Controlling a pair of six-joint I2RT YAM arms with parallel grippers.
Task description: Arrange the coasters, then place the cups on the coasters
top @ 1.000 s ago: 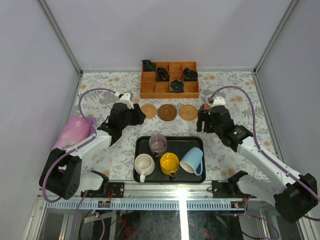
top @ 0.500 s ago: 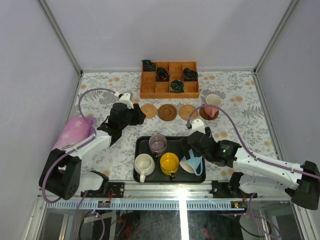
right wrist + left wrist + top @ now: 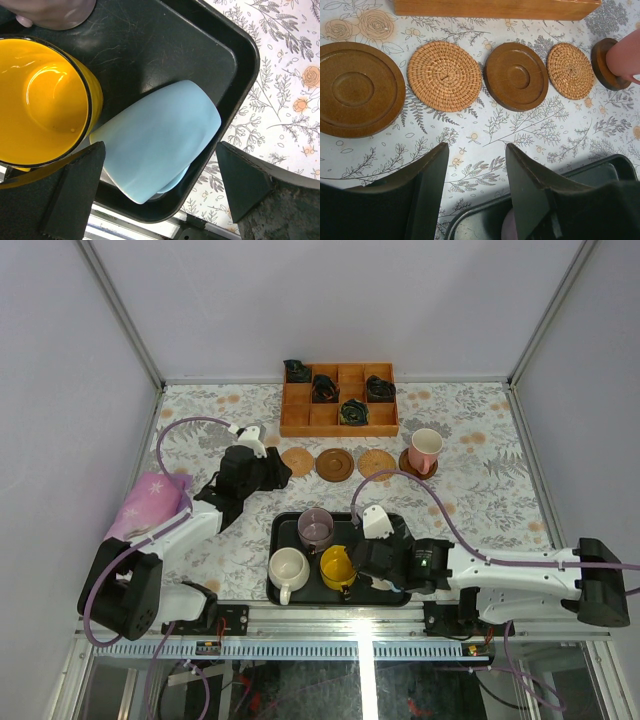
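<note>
Right gripper (image 3: pixel 159 167) was wide open astride the tipped blue cup (image 3: pixel 165 125), lower centre. Left gripper (image 3: pixel 477 165) sat part open, empty.

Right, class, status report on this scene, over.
Right gripper jaws open, straddling tipped blue cup. Left gripper jaws parted, empty. Pink cup on coaster. Yellow cup crowding blue cup.

Row of five, read from the middle dark coaster (image 3: pixel 516 76). Just left: woven tan coaster (image 3: pixel 445 76), then outer dark coaster (image 3: pixel 357 89). Just right: second woven coaster (image 3: pixel 570 70), then far dark coaster (image 3: pixel 605 65) bearing pink cup (image 3: pixel 626 57). Beyond: wooden box (image 3: pixel 495 8). Nearer: black tray (image 3: pixel 600 170) and left gripper (image 3: pixel 477 195), fingers parted, nothing between.
</note>
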